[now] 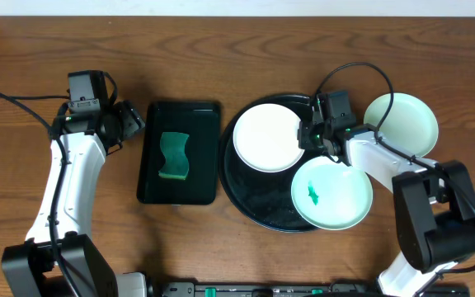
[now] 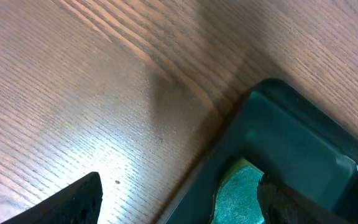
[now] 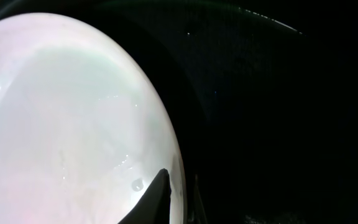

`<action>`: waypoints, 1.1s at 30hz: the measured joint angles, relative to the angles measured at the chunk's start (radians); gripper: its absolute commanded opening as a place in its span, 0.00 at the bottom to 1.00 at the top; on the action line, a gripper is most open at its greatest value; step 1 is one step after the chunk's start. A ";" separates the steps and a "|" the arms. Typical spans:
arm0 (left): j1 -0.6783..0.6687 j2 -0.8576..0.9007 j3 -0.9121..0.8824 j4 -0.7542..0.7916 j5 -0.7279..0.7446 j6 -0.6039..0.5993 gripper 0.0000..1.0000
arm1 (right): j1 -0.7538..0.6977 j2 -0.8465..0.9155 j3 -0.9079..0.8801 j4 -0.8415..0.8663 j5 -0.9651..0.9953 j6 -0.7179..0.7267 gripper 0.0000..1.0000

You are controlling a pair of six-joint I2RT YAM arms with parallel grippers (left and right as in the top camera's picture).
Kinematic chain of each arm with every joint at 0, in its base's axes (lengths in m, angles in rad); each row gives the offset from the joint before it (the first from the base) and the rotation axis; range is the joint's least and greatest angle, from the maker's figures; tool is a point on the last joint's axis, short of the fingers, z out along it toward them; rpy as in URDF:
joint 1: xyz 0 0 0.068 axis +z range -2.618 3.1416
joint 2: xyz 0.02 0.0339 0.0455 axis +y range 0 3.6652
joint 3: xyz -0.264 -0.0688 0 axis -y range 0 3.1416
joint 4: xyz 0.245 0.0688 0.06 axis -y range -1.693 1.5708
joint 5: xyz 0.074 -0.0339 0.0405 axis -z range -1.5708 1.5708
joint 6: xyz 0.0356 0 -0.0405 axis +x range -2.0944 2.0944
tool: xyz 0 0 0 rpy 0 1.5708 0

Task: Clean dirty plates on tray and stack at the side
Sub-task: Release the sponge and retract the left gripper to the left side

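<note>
Three plates are in view from overhead. The white plate [image 1: 267, 136] lies in the upper left part of the round tray [image 1: 262, 206], its face clean. The smeared plate [image 1: 332, 193], pale mint with a small green mark left of its middle, sits at the tray's lower right and overhangs the rim there. The mint plate [image 1: 401, 124] rests alone on the table [image 1: 39, 41], just right of the round tray and apart from the other two. The right gripper [image 1: 313, 134] is at the right edge of the white plate. In the right wrist view its dark fingers [image 3: 153, 198] stand close together with the plate's rim between them, pinching it over the glossy black tray floor. The left gripper [image 1: 132, 122] hangs over bare wood just left of the rectangular tray [image 1: 204, 124], released. In the left wrist view its fingers [image 2: 73, 200] stand wide apart and hold nothing. A green sponge [image 1: 173, 156] lies in the middle of the rectangular tray, which sits just left of the round tray.
</note>
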 measured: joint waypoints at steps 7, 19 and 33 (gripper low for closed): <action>0.000 0.000 0.000 0.000 0.000 0.000 0.80 | 0.000 0.011 0.000 0.005 -0.001 0.000 0.06; 0.000 0.000 0.000 0.000 0.000 0.000 0.81 | 0.000 0.012 0.000 0.015 -0.005 0.001 0.01; 0.000 0.000 0.000 0.000 0.000 0.000 0.81 | -0.001 0.007 0.000 0.005 -0.009 0.001 0.01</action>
